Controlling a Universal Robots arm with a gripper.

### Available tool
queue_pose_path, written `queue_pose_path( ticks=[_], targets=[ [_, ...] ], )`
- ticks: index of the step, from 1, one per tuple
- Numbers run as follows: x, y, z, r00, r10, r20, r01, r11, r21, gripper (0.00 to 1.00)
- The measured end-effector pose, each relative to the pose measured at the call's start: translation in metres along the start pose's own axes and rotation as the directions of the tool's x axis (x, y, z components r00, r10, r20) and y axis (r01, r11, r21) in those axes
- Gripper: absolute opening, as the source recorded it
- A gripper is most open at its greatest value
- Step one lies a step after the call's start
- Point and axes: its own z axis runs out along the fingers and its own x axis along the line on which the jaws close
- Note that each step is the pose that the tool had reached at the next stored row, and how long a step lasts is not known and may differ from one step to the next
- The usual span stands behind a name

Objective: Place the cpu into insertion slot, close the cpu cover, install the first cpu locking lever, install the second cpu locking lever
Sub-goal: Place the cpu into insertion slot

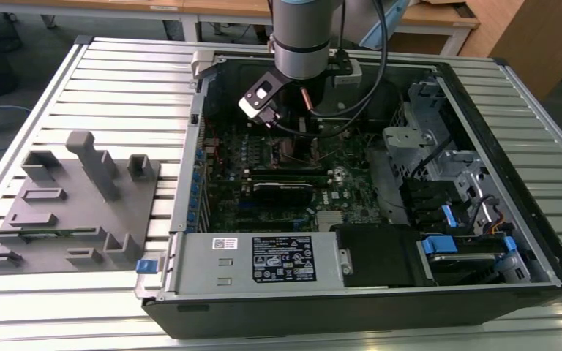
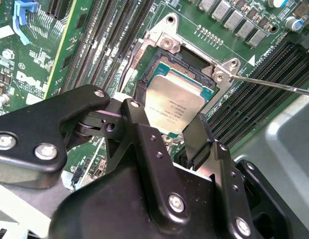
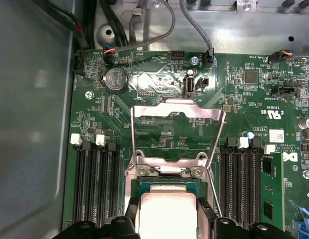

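Gripper [image 2: 167,118], mine, pinches the cpu [image 2: 177,97] by two opposite edges at the socket [image 2: 182,62] (cpu cover [image 3: 177,112] flipped back). Placement step, I judge; seating calls for a level, square chip.

Small flat square cpu [image 2: 175,102], dull silver-grey metal top, faint print up, thin green edge round it. I see it held just above black socket [image 2: 187,59], tilted.

Thin square silver metal cpu cover [image 3: 177,110], large window. Swung open, tipped back off socket, hinge end at socket's edge. Green motherboard [image 3: 244,99] shows through window. Clear of cpu.
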Motion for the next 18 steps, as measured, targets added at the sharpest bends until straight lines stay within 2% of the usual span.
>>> queue_pose_path(
  ticks=[4,18],
  targets=[
    [0.0000,-0.0001,0.0002,1.0000,0.000,-0.0001,0.000,1.0000,-0.0025,0.54],
    [0.0001,-0.0004,0.0033,1.0000,0.000,-0.0011,0.000,1.0000,-0.0028,0.54]
  ],
)
